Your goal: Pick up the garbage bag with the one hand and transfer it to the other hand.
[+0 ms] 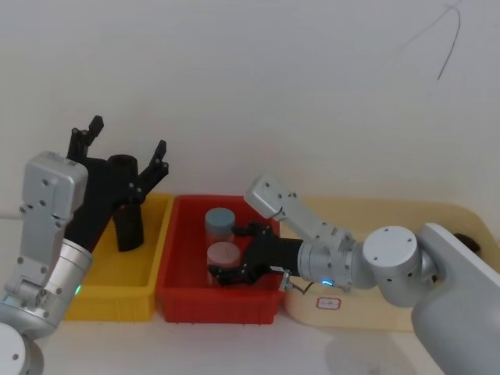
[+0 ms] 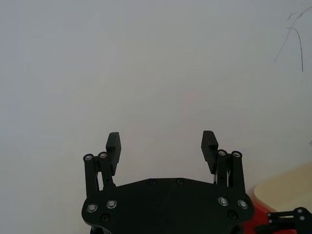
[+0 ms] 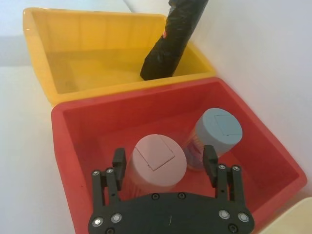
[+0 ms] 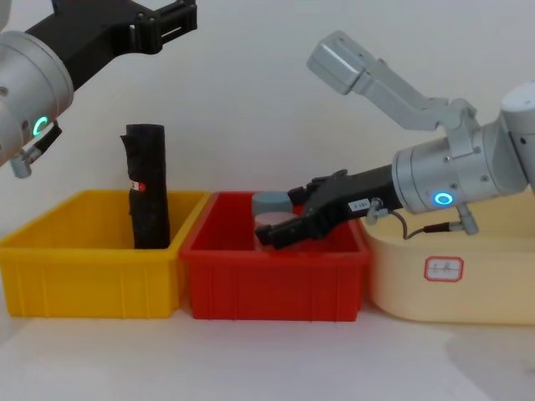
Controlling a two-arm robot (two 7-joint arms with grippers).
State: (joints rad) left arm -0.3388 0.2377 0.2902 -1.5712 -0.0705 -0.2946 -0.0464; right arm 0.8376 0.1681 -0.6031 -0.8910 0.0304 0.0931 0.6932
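Black rolled plastic, the garbage bag (image 4: pixel 147 185) stands upright in the yellow bin (image 4: pixel 88 280) below the raised, spread-open left gripper (image 1: pixel 125 148), probably light, firm and slick, best pinched mid-roll, while the right gripper (image 3: pixel 165 161) hangs open around the pink jar (image 3: pixel 155 159).

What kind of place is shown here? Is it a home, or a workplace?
Probably a lab or test bench, not a home: a bare white wall, a white table, and a yellow bin holding the garbage bag beside a red bin with two jars, all set before two robot arms.
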